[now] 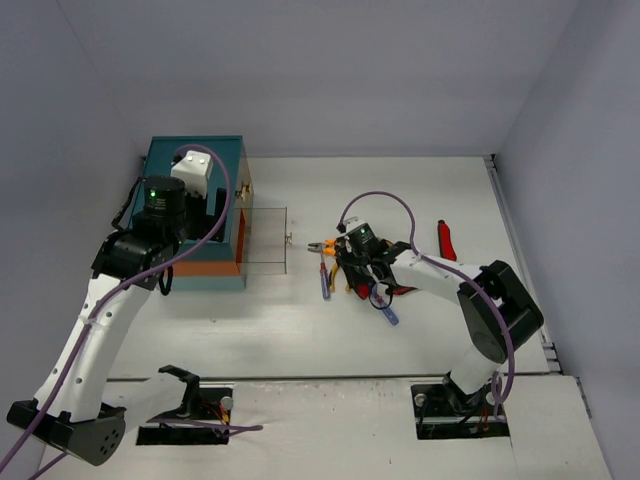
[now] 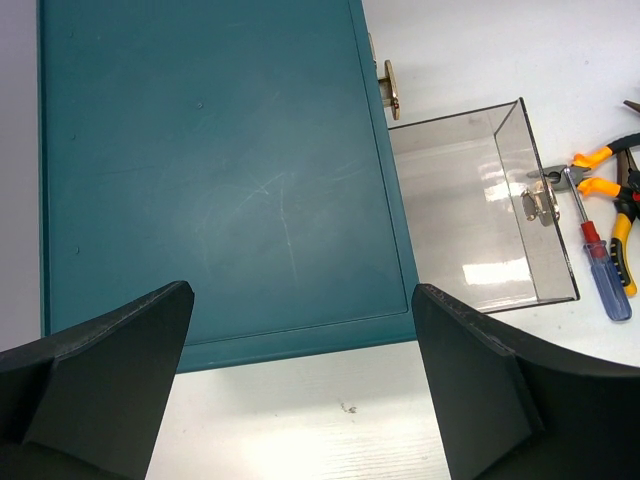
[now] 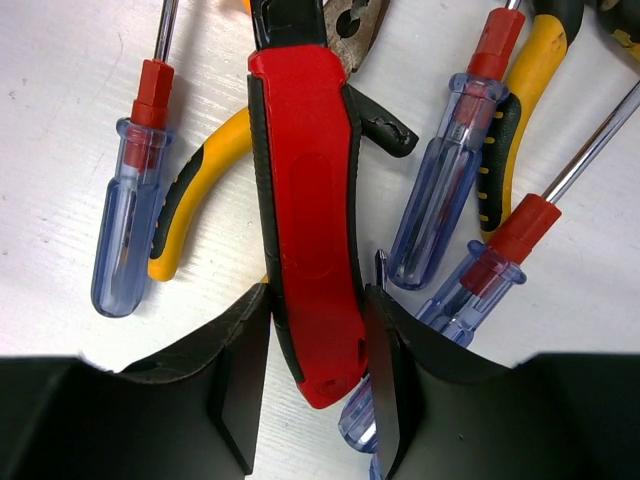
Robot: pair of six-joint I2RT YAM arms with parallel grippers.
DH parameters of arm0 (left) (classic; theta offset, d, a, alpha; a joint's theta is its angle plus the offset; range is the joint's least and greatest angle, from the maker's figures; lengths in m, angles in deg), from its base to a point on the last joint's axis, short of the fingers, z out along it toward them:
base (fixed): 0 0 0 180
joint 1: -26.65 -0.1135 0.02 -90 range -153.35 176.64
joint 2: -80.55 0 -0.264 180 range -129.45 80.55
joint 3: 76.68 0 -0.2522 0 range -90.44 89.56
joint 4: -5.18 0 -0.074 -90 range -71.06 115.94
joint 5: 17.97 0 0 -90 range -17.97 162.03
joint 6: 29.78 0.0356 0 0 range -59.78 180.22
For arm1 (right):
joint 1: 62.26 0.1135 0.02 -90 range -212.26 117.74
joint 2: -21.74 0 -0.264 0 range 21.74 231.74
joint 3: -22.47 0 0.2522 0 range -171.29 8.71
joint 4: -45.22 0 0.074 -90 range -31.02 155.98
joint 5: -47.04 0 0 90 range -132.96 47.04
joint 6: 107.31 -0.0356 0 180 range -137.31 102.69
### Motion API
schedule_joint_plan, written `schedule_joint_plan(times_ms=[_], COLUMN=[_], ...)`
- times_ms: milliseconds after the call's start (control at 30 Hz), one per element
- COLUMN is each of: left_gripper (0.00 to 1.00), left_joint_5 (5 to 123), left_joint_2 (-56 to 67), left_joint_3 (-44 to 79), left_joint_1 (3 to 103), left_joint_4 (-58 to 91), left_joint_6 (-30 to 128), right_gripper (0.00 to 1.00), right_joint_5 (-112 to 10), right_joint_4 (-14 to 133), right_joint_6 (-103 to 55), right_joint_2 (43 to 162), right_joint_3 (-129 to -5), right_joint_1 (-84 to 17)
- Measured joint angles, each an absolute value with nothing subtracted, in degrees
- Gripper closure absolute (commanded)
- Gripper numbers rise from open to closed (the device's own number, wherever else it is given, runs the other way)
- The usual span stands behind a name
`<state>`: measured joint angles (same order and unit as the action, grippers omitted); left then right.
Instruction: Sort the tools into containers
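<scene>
The right gripper stands narrowed, its pads seemingly pressing both sides of the red-handled cutters. These lie flat in the pile of tools to the right of the teal chest, just past its pulled-out clear drawer, likely their destination. The left gripper hangs wide open and empty above the chest, clear of the work.
</scene>
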<state>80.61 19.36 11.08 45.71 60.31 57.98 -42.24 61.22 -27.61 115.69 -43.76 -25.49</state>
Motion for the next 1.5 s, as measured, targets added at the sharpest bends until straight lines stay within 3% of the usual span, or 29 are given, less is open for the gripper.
schedule_joint_plan(times_ms=[200,367,433,600,733,1267,1500], left_gripper=[0.11,0.11,0.11,0.11,0.11,0.11,0.11], left_joint_5=[80.6,80.6,80.6,80.6,80.6,80.7,80.8], left_joint_2=[19.0,18.5,18.4,18.3,18.3,17.3,17.1], left_joint_3=[11.1,11.1,11.3,11.5,11.5,11.4,10.9], left_joint_1=[45.8,46.1,46.2,46.3,46.3,46.6,46.6], left_joint_4=[60.3,60.3,60.3,60.3,60.3,60.3,60.3], left_joint_6=[58.0,58.0,58.1,58.1,58.2,58.8,58.8], right_gripper=[0.51,0.5,0.54,0.8,0.92,1.0,1.0], right_joint_5=[-42.3,-43.1,-44.0,-44.9,-44.7,-39.1,-40.3], right_joint_4=[61.2,60.6,59.9,59.1,59.6,72.7,76.0], right_joint_6=[-27.3,-26.8,-26.6,-25.8,-25.6,-18.0,-15.1], right_joint_2=[115.8,116.8,117.7,119.0,118.6,110.6,111.3], right_joint_3=[-43.7,-43.3,-43.3,-43.4,-43.5,-58.2,-71.9], right_joint_1=[-25.5,-25.5,-25.5,-25.6,-25.6,-25.3,-22.1])
